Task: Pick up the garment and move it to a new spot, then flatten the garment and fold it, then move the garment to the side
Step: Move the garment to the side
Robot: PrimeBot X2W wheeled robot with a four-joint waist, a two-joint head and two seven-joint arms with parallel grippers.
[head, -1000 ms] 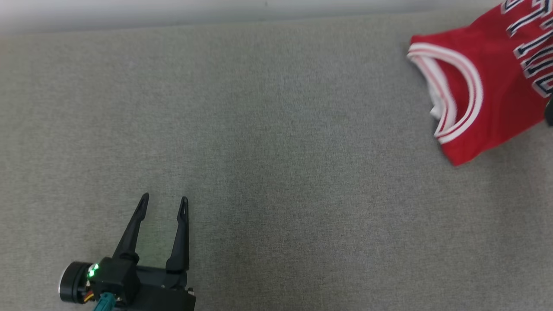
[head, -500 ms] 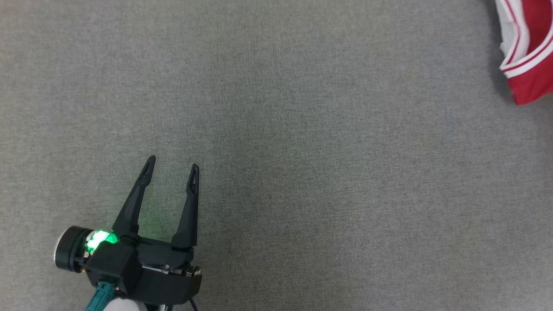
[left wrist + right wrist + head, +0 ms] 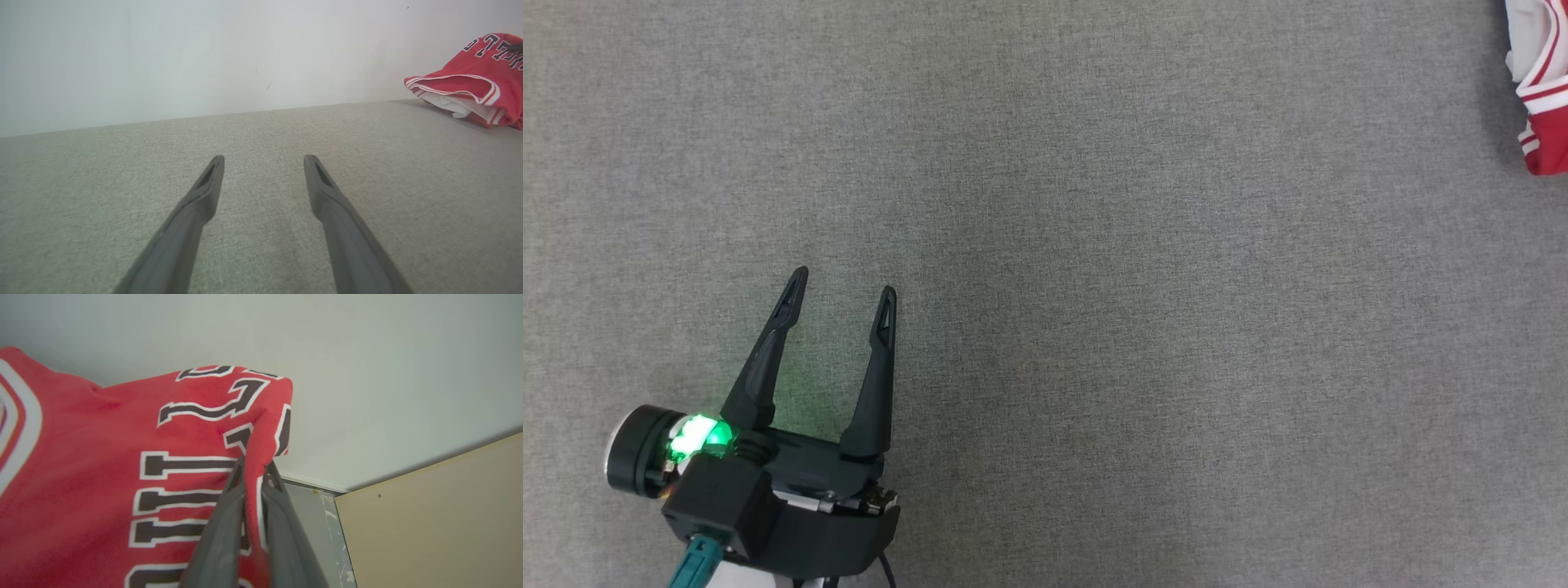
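Note:
The garment is a red jersey with white trim and dark lettering. A small corner of the garment (image 3: pixel 1543 122) shows at the head view's upper right edge. In the left wrist view the garment (image 3: pixel 470 81) is bunched at the far right by the wall. My right gripper (image 3: pixel 253 467) is shut on a fold of the garment (image 3: pixel 102 465), which drapes to its left. My left gripper (image 3: pixel 841 282) stands open over bare grey cloth at the lower left, far from the jersey; its fingers (image 3: pixel 204 192) hold nothing.
A grey fabric surface (image 3: pixel 1094 286) spreads across the head view. In the left wrist view a pale wall (image 3: pixel 204 61) rises behind it. In the right wrist view a beige panel (image 3: pixel 441 518) and a grey strip (image 3: pixel 314 522) lie beyond the jersey.
The head camera has shifted, so the jersey has slid almost out at the upper right and the left gripper sits higher in the picture. Both grippers keep their states.

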